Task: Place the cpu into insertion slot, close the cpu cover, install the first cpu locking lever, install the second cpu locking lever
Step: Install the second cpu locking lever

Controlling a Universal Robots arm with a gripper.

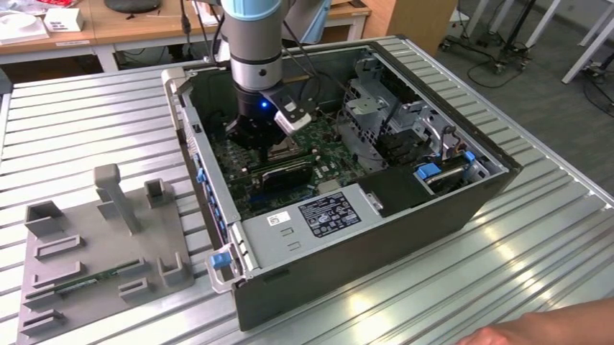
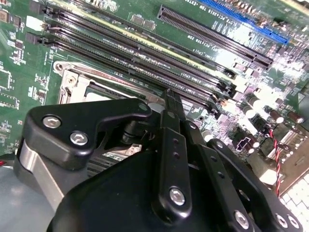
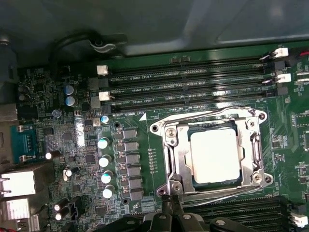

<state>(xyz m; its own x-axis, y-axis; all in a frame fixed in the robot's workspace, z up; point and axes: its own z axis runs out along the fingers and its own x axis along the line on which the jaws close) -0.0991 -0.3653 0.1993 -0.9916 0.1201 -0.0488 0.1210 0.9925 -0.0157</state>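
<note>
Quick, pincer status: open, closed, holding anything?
Pincer: closed, fingertips together at the cpu cover edge, holding nothing visible; cpu sits in the insertion slot.

A ribbed, silvery metal tabletop [image 1: 86,129] made of long parallel slats carries everything in the exterior view. On it, towards the middle and the exterior view's right, stands an open black and grey desktop computer case [image 1: 384,237], its side panel off so the green circuit board inside faces up. Just beside the case, at the exterior view's left, lies a flat grey plastic fixture plate [image 1: 106,280] with raised blocks, slots and one tall upright post. A small green memory stick [image 1: 91,279] rests in one of its slots. A person's hand [image 1: 547,330] lies at the table's near edge.
</note>
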